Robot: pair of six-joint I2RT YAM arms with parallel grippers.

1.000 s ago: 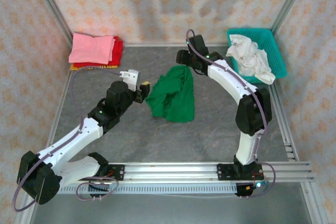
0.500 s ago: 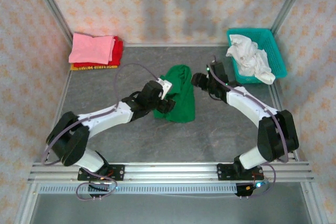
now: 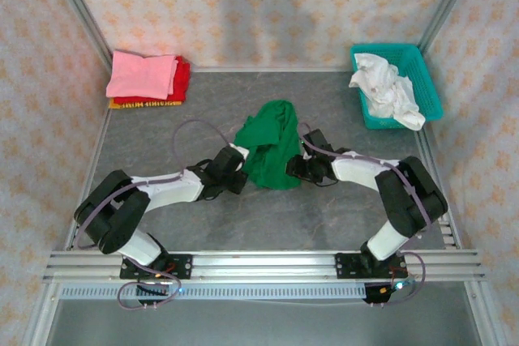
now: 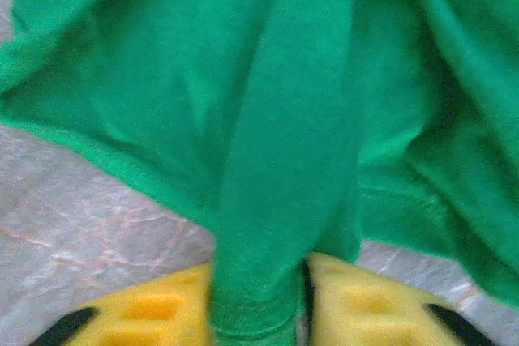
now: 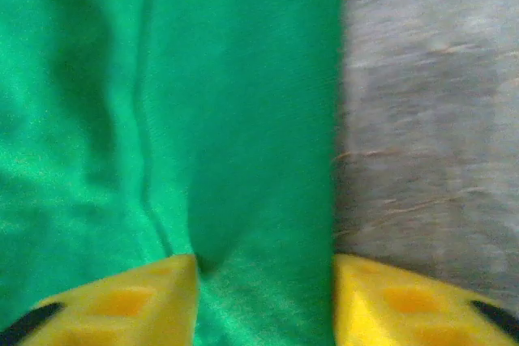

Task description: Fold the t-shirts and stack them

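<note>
Left wrist: fingers [image 4: 146,309] pinch green t-shirt [image 4: 284,119] fold.

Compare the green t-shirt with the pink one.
The green t-shirt lies crumpled mid-table; the pink t-shirt is folded flat. The green one lies alone, its cloth between the fingers of the left gripper and the right gripper; the pink one tops the stack in the far left corner, untouched. Both are plain, single-colour cloth.

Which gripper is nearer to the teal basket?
Right. The right gripper sits on the green t-shirt's side facing the teal basket; the left gripper is on its far side.
</note>
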